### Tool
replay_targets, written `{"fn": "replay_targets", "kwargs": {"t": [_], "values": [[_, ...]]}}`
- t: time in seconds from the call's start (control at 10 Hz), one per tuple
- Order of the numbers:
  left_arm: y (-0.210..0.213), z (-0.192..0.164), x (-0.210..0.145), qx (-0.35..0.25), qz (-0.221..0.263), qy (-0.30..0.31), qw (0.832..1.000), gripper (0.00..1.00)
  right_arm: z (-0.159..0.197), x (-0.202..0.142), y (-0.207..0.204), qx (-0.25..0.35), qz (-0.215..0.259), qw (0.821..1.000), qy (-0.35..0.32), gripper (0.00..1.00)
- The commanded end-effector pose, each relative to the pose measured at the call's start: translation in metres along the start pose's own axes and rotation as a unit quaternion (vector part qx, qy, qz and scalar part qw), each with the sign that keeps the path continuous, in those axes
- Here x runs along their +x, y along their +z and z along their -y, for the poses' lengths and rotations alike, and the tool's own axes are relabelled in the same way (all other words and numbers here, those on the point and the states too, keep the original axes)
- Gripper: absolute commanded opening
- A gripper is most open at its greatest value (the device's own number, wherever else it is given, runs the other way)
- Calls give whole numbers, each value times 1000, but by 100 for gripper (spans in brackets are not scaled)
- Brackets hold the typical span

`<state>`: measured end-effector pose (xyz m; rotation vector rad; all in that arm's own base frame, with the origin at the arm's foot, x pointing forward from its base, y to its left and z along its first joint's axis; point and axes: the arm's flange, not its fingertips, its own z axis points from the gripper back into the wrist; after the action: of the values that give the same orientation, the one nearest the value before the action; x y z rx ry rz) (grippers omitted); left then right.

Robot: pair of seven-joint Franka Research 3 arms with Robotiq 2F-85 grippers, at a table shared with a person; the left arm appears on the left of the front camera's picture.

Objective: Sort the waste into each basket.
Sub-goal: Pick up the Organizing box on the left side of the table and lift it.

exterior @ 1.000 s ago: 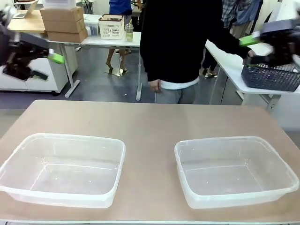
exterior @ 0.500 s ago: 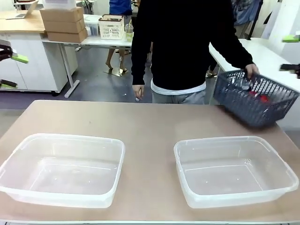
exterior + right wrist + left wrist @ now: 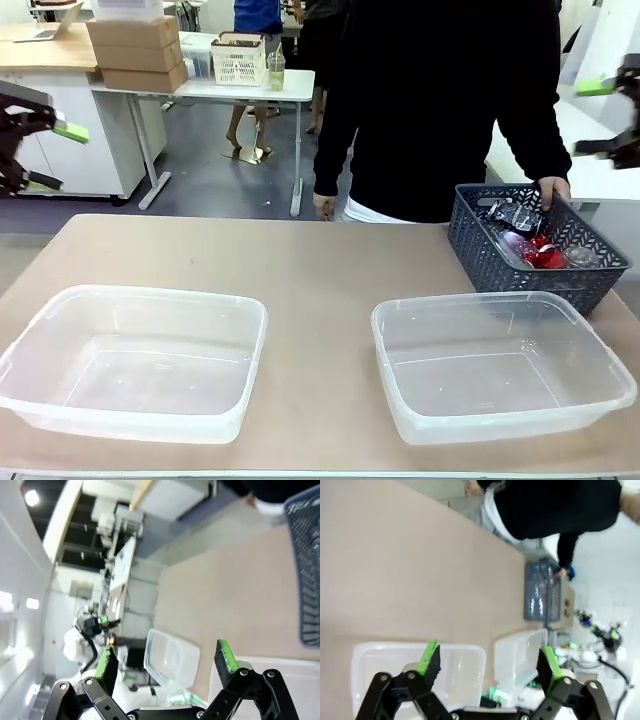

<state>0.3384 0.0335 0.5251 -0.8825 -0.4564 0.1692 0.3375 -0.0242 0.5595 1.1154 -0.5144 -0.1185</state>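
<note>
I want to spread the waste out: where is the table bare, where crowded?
Bare: the far strip of table, left of the dark basket, and the gap between the left tub and right tub. Crowded: far right, that basket of waste behind the right tub, a person's hand on its rim.

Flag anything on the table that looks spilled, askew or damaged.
Nothing is spilled or askew. The left tub and right tub sit upright and empty. The crushed red cans lie inside the dark lattice basket, a person's hand on its rim.
</note>
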Motion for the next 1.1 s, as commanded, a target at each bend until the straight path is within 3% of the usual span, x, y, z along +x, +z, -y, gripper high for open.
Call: {"fn": "replay_targets", "kwargs": {"t": [0.0, 0.2, 0.4, 0.5, 0.6, 0.7, 0.9, 1.0], "values": [[-6, 18, -6, 16, -108, -99, 989, 100, -60, -6, -113, -8, -106, 992, 74, 100], [29, 10, -31, 83, -160, -186, 966, 100, -117, -87, -258, -59, -184, 977, 85, 100], [28, 1, -71, 145, -189, -268, 933, 100, -107, -162, -330, -138, -266, 943, 147, 100], [11, 1, -86, 159, -215, -318, 910, 100, -102, -171, -325, -145, -286, 933, 161, 100], [1, 5, -85, 136, -207, -330, 911, 100, -97, -140, -297, -138, -234, 949, 159, 100], [26, 4, -68, 155, -221, -256, 928, 100, -109, -206, -327, -110, -287, 940, 146, 100], [26, 4, -68, 155, -221, -256, 928, 100, -98, -189, -328, -131, -280, 938, 158, 100], [22, 10, -72, 153, -225, -288, 918, 100, -110, -201, -349, -124, -359, 905, 191, 100]]}}
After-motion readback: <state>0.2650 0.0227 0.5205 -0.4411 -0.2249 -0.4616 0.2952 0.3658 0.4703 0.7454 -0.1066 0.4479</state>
